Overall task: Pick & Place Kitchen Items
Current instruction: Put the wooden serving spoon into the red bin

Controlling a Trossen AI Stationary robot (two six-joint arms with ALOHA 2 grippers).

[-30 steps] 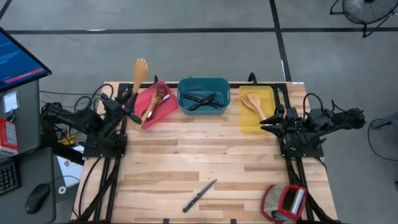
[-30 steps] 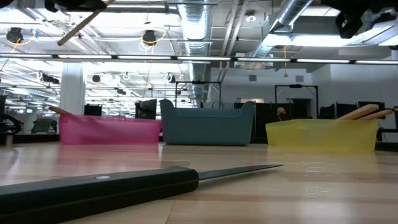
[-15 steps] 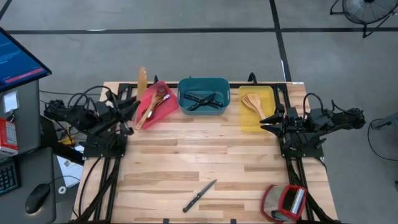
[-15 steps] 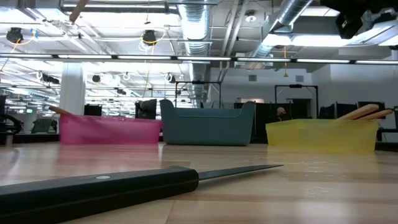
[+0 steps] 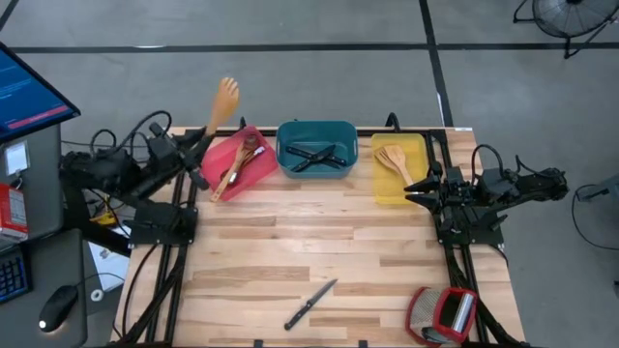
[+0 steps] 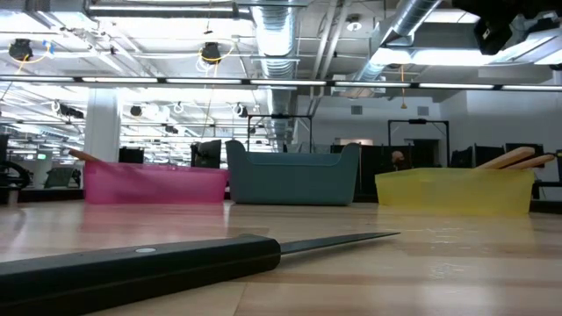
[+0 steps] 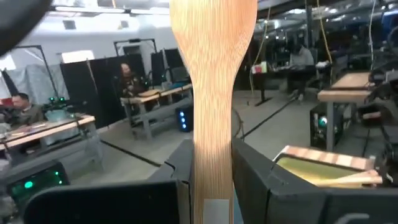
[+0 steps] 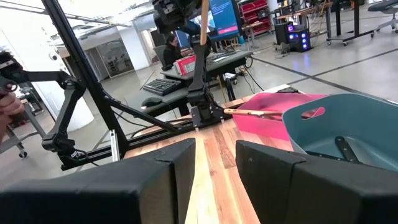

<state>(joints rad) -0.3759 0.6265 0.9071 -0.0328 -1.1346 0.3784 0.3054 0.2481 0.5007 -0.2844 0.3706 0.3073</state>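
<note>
My left gripper (image 5: 201,141) is shut on a light wooden spatula (image 5: 223,101) above the table's far left corner, beside the red tray (image 5: 253,143). The red tray holds wooden utensils (image 5: 236,164). The teal tray (image 5: 316,131) holds black-handled knives (image 5: 314,155). The yellow tray (image 5: 414,145) holds wooden spatulas (image 5: 392,160). One black-handled knife (image 5: 309,304) lies flat on the table near the front edge; it also fills the low view's foreground (image 6: 176,262). My right gripper (image 5: 414,189) is open and empty at the right, beside the yellow tray. My left gripper pinches the spatula's handle (image 7: 210,182) between its two fingers (image 7: 180,180), which lie across it. The spatula runs on past the fingertips, its broad head (image 7: 214,37) at the far end. It is lifted clear of the table and trays, slanting up toward the far edge.
A bulky red-and-silver object (image 5: 442,314) stands at the table's near right corner. The three trays stand in a row along the far edge. Bare wood lies between the trays and the loose knife. A monitor and desk (image 5: 24,106) stand left of the table.
My left gripper has risen with the wooden spatula, whose handle has left the top of the low view. The gripper has stayed near the table's far left corner. The spatula has turned about its length, passing edge-on to the high view.
</note>
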